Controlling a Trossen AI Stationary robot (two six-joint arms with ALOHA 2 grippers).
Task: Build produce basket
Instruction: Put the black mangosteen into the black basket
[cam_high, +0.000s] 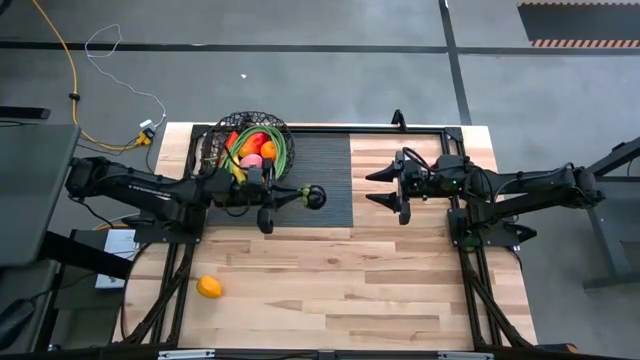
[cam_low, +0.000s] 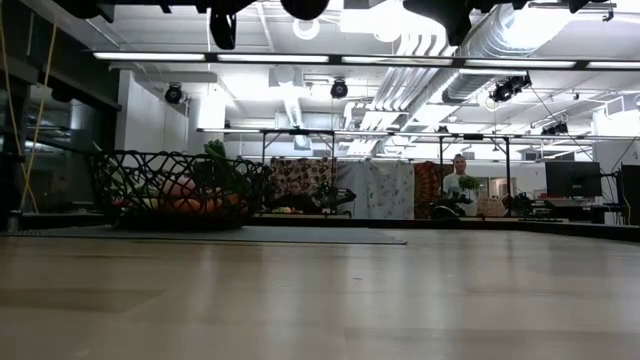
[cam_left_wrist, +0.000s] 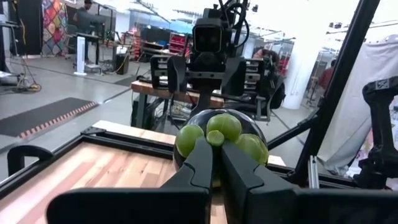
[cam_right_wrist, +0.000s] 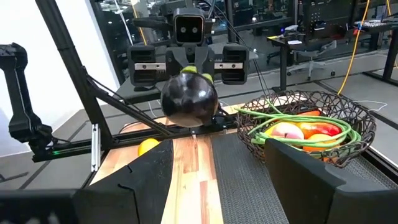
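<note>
The black wire basket (cam_high: 250, 145) stands on the far left part of the table, on a dark mat. It holds a red pepper, orange and pink fruits, a banana and long green stalks. The right wrist view shows the basket (cam_right_wrist: 306, 127) too. My left gripper (cam_high: 300, 196) reaches out just to the right of the basket and is shut on a dark round fruit (cam_high: 316, 197) with green leaf lobes. My right gripper (cam_high: 372, 188) hovers open over the mat's right edge, facing that fruit (cam_right_wrist: 189, 99). A yellow fruit lies alone near the table's left front. My left gripper pinches the dark fruit between its two fingers at the small green stem (cam_left_wrist: 216, 137) in the middle of its leaf lobes. The fingers (cam_left_wrist: 200, 163) come in level from the table's left. The fruit is lifted clear of the table, its dark body sticking out beyond the fingertips.
The ribbed dark mat (cam_high: 325, 175) covers the far middle of the wooden table. Bare wood (cam_high: 350, 290) stretches across the near half. A black frame rail (cam_high: 330, 127) runs along the far edge. A person (cam_low: 458, 180) is in the room far behind the table.
</note>
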